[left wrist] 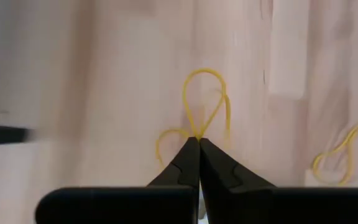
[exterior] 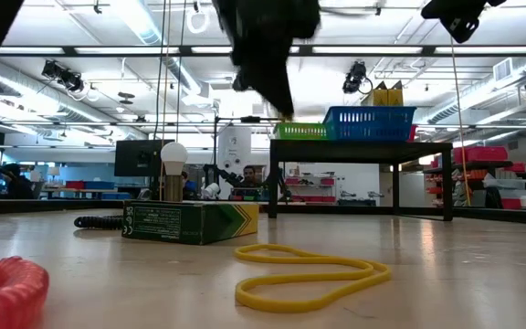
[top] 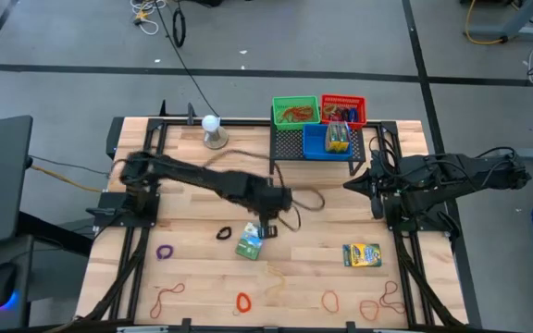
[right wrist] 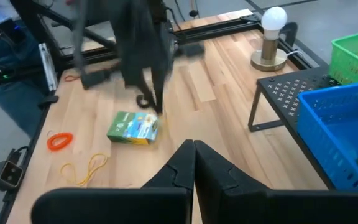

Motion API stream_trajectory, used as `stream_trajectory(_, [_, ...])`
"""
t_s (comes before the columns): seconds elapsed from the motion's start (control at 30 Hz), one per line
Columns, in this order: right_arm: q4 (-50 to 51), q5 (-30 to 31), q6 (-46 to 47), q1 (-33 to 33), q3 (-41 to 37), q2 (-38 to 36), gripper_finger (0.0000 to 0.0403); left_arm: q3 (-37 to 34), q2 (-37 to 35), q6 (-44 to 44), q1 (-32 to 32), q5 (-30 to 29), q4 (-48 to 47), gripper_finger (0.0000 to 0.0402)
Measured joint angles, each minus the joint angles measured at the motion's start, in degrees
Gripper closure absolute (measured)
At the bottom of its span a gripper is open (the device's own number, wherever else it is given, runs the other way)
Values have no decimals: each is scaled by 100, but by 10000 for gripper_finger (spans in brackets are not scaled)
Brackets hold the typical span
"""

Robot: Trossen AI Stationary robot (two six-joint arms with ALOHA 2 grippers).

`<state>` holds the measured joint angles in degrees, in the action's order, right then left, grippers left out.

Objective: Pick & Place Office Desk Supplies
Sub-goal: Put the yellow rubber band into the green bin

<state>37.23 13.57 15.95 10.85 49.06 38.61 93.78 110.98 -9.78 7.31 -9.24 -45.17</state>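
left gripper [left wrist: 199, 142] – jaws pinching a yellow rubber band [left wrist: 199, 99] for lift-off, green crayon box [top: 250, 246] at its 7 o'clock | right gripper [right wrist: 194, 146] – jaws pressed together, parked at 3 o'clock on the worktop [top: 192, 199]

Wooden table [top: 202, 277] with crayon boxes [top: 362, 255], rubber bands [top: 168, 296]

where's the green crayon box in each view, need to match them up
High view: the green crayon box lies mid-table, tilted.
Low view: left of centre, flat on the table, seen side-on.
Left wrist view: not in it.
Right wrist view: left of centre, on the wood.
Shared landmark: the white ball on its stand, seen in all but the left wrist view.
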Motion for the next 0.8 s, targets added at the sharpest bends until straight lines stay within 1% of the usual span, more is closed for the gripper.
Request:
stream_trajectory(0.23, [2, 588, 286, 0, 0, -2, 394, 3, -1177, -107, -451, -619, 31, 399])
stream_trajectory(0.33, [6, 907, 530, 0, 0, -1, 394, 7, -1566, -120, -802, -971, 308, 399])
stream_trajectory(0.43, [30, 1371, 697, 2, 0, 8, 394, 7, -1785, -276, -1231, -1209, 843, 399])
stream_trajectory(0.5, [15, 1679, 782, -7, 0, 44, 394, 9, -1834, -135, -1519, -1123, 1274, 399])
stream_trajectory(0.6, [-11, 1964, 979, -11, 0, 150, 394, 9, -1784, 186, -1955, -865, 1839, 399])
stream_trajectory(0.8, [-14, 2347, 1326, -12, 0, 497, 394, 7, -1405, 462, -2830, -57, 2688, 399])
